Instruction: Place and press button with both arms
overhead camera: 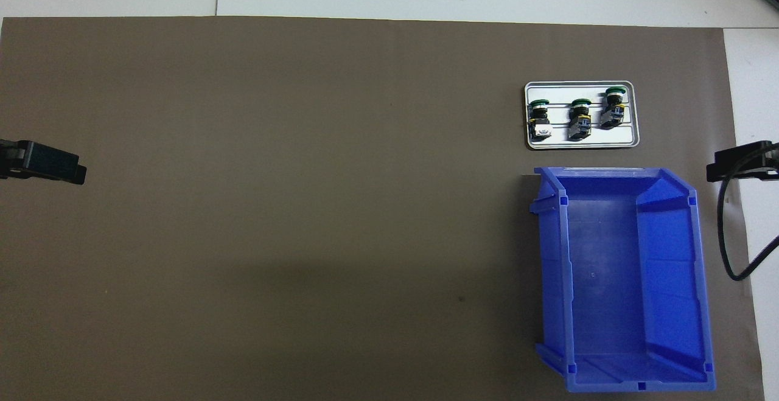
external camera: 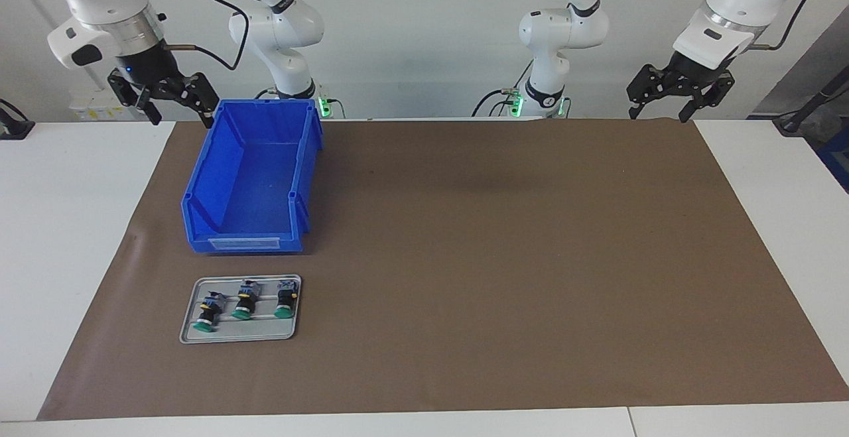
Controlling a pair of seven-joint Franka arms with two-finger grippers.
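Facing view: both grippers are held raised with fingers apart and empty, the right gripper (external camera: pixel 174 100) just beside the blue bin (external camera: pixel 249 182), the left gripper (external camera: pixel 665 104) well apart from it. Farther out than the bin, three buttons (external camera: pixel 244 300) lie on a grey tray (external camera: pixel 188 331). No step is judged begun; a descent onto one button is called for next.

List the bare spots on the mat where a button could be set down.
Most of the brown mat is bare, from the blue bin and the small tray to the left arm's end. Crowded: that tray holds three buttons, and only a narrow mat strip separates it from the bin.
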